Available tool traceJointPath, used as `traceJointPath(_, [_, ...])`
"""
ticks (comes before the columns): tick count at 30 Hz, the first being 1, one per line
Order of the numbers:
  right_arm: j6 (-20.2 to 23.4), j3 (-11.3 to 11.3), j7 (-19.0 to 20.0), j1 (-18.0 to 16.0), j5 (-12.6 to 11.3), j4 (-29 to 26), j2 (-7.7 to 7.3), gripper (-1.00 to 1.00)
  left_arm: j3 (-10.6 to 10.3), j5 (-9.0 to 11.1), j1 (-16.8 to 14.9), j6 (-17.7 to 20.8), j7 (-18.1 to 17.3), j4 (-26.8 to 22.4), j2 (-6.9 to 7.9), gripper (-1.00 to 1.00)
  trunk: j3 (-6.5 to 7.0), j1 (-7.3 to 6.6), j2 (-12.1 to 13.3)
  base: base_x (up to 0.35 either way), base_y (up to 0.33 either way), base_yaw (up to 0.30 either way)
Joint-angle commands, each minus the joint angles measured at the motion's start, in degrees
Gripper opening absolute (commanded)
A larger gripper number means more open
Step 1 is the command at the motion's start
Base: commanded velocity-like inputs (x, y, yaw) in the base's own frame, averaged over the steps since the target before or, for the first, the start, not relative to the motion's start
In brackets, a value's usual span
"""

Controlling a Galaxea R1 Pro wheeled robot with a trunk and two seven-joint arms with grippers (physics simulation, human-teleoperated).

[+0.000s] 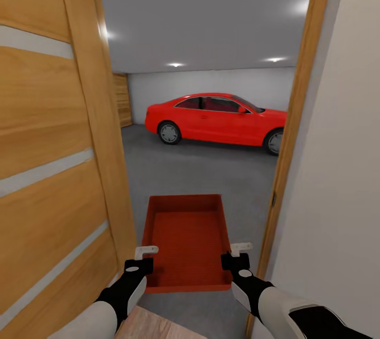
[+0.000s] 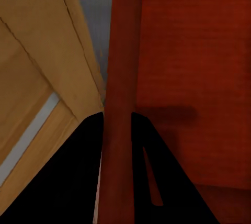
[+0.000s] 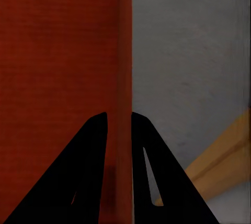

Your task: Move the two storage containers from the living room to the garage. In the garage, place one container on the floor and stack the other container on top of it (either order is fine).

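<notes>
You are at the doorway with one container (image 1: 187, 241) carried level between both arms, its far end already over the garage floor (image 1: 200, 170) and the red car (image 1: 216, 117) well beyond it. Your left tool (image 1: 141, 255) is clamped on the container's left wall, and your right tool (image 1: 238, 253) grips the right wall the same way, close to the door frame (image 1: 287, 133). The open door (image 1: 53, 144) stands just left of the container. What's left, by my reading: drive in, set it down, then deal with the second container.

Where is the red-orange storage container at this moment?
In the head view the storage container sits low and central in the garage doorway, held between the left gripper and right gripper, the red car beyond.
</notes>
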Motion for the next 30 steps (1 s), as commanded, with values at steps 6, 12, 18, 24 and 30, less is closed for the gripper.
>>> traceJointPath(6, [0.13,-2.11,0.3,-0.02,0.7,0.14,0.05,-1.0,1.44,-1.44,-0.04,-1.75,0.75,-0.34,-0.01,-1.0,-0.08,0.03,-0.06,0.245,0.219,-0.282])
traceJointPath(12, [0.13,-2.11,0.3,-0.02,0.71,0.14,0.05,-1.0,1.44,-1.44,-0.04,-1.73,0.75,-0.34,-0.01,-1.0,-0.08,0.03,-0.06,0.245,0.219,-0.282])
traceJointPath(18, [0.13,-2.09,0.3,-0.02,0.7,0.14,0.05,-1.0,1.44,-1.44,-0.04,-1.76,0.75,-0.34,-0.01,-1.0,-0.08,0.03,-0.06,0.245,0.219,-0.282])
traceJointPath(24, [0.13,-2.06,0.3,-0.02,0.7,0.14,0.05,-1.0,1.44,-1.44,-0.04,-1.76,0.75,-0.34,-0.01,-1.0,-0.08,0.03,-0.06,0.245,0.219,-0.282])
traceJointPath(30, [0.13,-2.05,0.3,-0.02,0.72,0.14,0.05,-1.0,1.44,-1.44,-0.04,-1.77,0.75,-0.34,-0.01,-1.0,-0.08,0.03,-0.06,0.245,0.219,-0.282])
